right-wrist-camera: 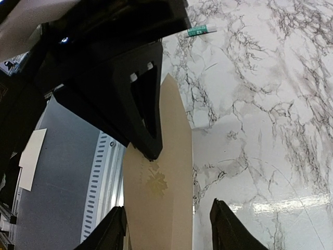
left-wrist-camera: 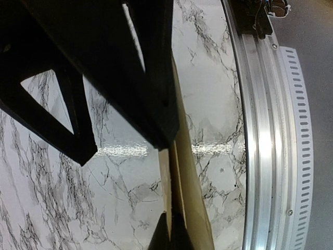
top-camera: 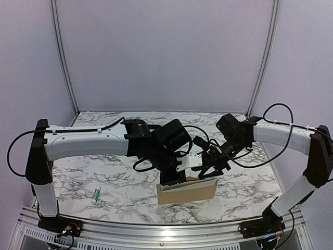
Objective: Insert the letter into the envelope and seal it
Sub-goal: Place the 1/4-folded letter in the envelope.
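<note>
The tan-brown envelope (top-camera: 187,191) stands on its long edge on the marble table, near the front middle. My left gripper (top-camera: 174,179) comes down on its top edge and is shut on it. In the left wrist view two tan layers of the envelope (left-wrist-camera: 193,198) run between the closed fingertips of the left gripper (left-wrist-camera: 171,229). My right gripper (top-camera: 210,165) hangs open just right of the left one. In its own view the right gripper (right-wrist-camera: 169,234) has its jaws wide, with the envelope (right-wrist-camera: 171,125) lying ahead of them. A faint ornament (right-wrist-camera: 156,182) shows through the paper; otherwise the letter is hidden.
A small green-and-white tube (top-camera: 96,195) lies on the marble table (top-camera: 109,172) at the front left, also seen as the tube (right-wrist-camera: 202,31). The metal rail (left-wrist-camera: 260,130) runs along the near table edge, close in front of the envelope. Both arms crowd the middle.
</note>
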Available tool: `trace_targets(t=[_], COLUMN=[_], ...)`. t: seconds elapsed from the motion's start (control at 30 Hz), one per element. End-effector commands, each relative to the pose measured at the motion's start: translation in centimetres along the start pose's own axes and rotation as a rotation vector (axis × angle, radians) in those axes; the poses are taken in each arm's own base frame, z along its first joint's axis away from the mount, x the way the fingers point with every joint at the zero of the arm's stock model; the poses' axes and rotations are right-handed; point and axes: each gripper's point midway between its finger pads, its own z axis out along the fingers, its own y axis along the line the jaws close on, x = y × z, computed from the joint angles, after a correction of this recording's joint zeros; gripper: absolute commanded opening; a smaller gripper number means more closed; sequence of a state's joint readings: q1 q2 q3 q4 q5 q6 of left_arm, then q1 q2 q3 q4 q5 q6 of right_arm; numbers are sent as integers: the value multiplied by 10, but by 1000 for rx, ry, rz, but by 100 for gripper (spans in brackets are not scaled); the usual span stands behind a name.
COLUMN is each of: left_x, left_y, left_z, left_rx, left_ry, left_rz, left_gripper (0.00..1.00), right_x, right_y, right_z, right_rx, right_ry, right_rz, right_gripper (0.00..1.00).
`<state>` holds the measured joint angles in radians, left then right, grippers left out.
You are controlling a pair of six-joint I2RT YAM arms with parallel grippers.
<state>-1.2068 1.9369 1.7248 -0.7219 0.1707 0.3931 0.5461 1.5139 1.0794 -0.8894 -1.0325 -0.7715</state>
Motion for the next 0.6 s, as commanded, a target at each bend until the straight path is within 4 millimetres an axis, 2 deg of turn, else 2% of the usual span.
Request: trace_targets(t=[0.0,0.23,0.4,0.57], left_x=[-15,-20,-16,-17], left_y=[-2,-3,-1,4], left_z=[-8,-8,-1,-1], left_rx=[-17,1,-5,-28], left_ry=[-48,-69,-49,-48], left_rz=[17,7,-2,-14], left_gripper=[0,0,0,0], right_x=[-8,-3,-6,2], right_y=[-5,-7,14,15], right_z=[0,3,2,6], right_rx=[16,21,-72,-88], right_ry=[-4,6,-24,-3], right_rz=[-26,-29,-62,-59], right_gripper=[49,37,42,43])
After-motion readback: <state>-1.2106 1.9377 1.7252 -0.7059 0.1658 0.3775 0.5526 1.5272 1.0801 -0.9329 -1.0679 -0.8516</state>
